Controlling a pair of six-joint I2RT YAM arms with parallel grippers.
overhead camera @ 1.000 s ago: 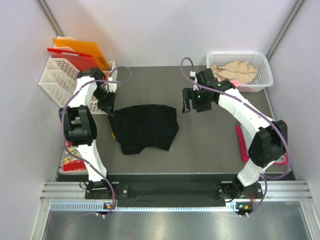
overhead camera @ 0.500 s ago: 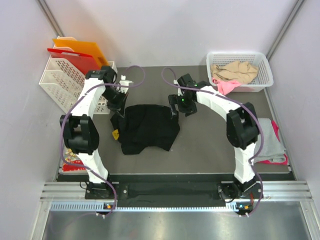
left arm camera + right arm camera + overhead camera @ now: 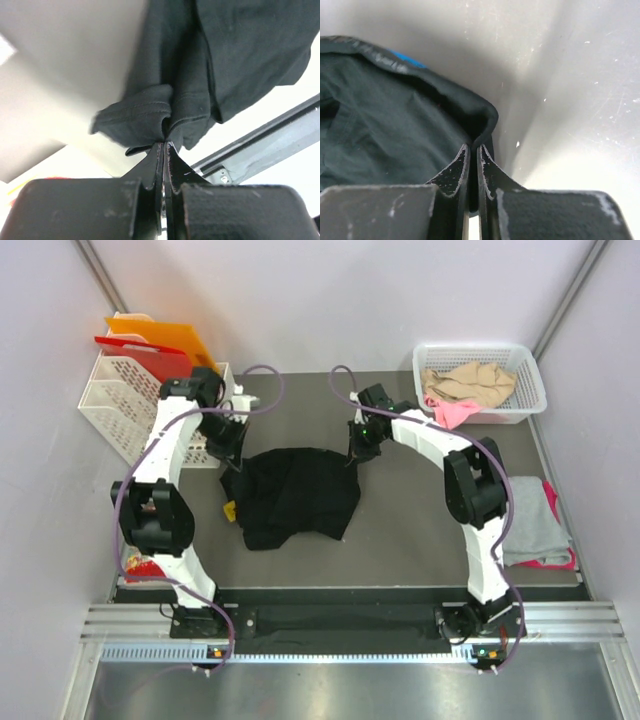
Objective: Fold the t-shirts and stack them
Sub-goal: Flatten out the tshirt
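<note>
A black t-shirt [image 3: 295,495] lies crumpled in the middle of the dark table. My left gripper [image 3: 232,462] is shut on its far left corner; the left wrist view shows bunched black cloth [image 3: 165,112] pinched between the jaws [image 3: 164,145]. At the shirt's far right corner my right gripper [image 3: 352,458] is shut on the hem [image 3: 475,120], the fold caught between its jaws [image 3: 474,147]. A grey t-shirt [image 3: 533,520] lies over a pink one [image 3: 552,560] at the right. Beige [image 3: 470,382] and pink [image 3: 452,412] shirts sit in the basket.
A white basket [image 3: 530,365] stands at the far right. A white rack [image 3: 120,405] with red and orange folders [image 3: 160,345] stands at the far left. A small yellow thing [image 3: 230,508] lies by the shirt's left edge. A red patterned card [image 3: 145,568] lies near the left arm's base.
My right gripper has swung left from near the basket to the black shirt's far right corner and shut on its hem. The left gripper stayed shut on the far left corner.
</note>
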